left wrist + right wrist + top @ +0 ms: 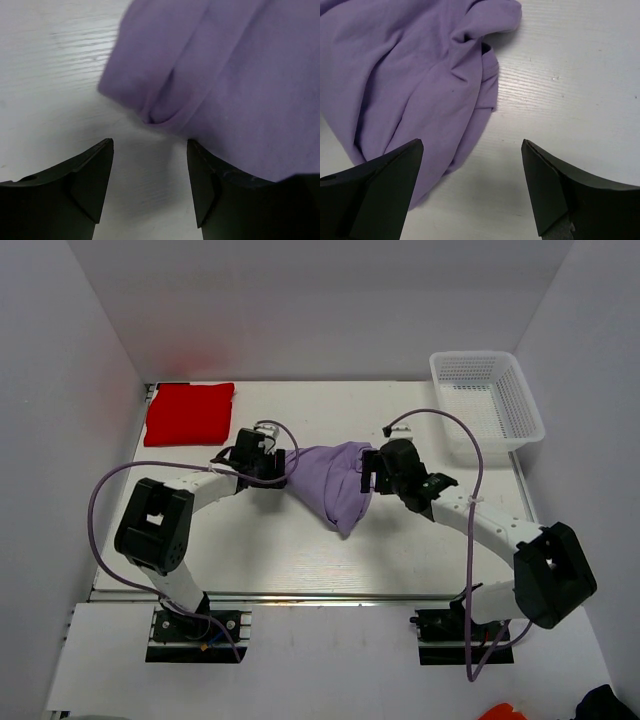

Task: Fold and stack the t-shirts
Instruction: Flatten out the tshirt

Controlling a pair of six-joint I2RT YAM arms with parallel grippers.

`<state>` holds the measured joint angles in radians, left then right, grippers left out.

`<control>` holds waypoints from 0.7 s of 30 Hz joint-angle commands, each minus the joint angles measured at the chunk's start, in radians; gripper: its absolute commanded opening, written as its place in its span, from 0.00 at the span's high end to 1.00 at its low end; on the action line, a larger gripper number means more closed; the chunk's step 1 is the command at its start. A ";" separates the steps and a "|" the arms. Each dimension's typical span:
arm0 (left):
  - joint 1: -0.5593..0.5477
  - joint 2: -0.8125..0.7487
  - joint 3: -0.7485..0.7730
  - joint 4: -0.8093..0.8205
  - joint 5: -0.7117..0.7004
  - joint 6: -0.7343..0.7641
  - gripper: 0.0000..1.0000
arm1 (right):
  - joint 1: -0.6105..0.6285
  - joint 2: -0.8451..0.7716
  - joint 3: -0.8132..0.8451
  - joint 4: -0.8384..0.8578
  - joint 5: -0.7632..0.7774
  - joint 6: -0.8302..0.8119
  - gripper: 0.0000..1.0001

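The lavender t-shirt (335,485), crumpled on the table (300,560) between the left gripper (150,145) and right gripper (472,145), both spread apart and empty, is judged light, limp and prone to bunching; take hold at a hemmed edge on each side.

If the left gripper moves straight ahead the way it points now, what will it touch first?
The left gripper would probably meet the folded edge of the lavender t-shirt first; depth is unclear, so the table might come before it.
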<state>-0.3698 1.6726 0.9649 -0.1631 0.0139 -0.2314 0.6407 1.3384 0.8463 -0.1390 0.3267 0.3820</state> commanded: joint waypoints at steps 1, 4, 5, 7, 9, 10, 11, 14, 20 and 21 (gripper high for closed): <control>0.002 -0.011 0.008 0.082 0.202 0.108 0.30 | -0.035 0.033 0.082 0.016 -0.032 0.014 0.15; 0.002 0.009 0.008 0.094 0.186 0.118 0.30 | -0.053 0.076 0.109 0.016 -0.089 0.003 0.18; 0.002 0.009 0.020 0.094 0.152 0.118 0.30 | -0.056 0.094 0.118 0.018 -0.101 -0.008 0.18; 0.002 0.022 0.031 0.070 0.133 0.118 0.31 | -0.064 0.105 0.125 0.016 -0.140 -0.012 0.20; 0.002 0.044 0.052 0.059 0.107 0.118 0.38 | -0.072 0.119 0.131 0.015 -0.153 -0.015 0.20; 0.002 0.044 0.052 0.059 0.098 0.118 0.38 | -0.073 0.125 0.129 0.016 -0.153 -0.015 0.20; 0.002 0.044 0.061 0.044 0.068 0.109 0.38 | -0.082 0.128 0.132 0.018 -0.156 -0.015 0.20; 0.011 0.065 0.083 0.016 0.012 0.099 0.39 | -0.088 0.133 0.138 0.019 -0.172 -0.022 0.21; 0.022 0.105 0.112 0.004 -0.019 0.099 0.39 | -0.099 0.160 0.155 0.030 -0.215 -0.034 0.22; 0.022 0.105 0.121 0.016 -0.019 0.099 0.39 | -0.105 0.162 0.155 0.030 -0.227 -0.034 0.22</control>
<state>-0.3630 1.7805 1.0447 -0.1493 0.0296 -0.1349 0.5434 1.4921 0.9581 -0.1310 0.1383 0.3630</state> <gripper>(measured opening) 0.609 0.776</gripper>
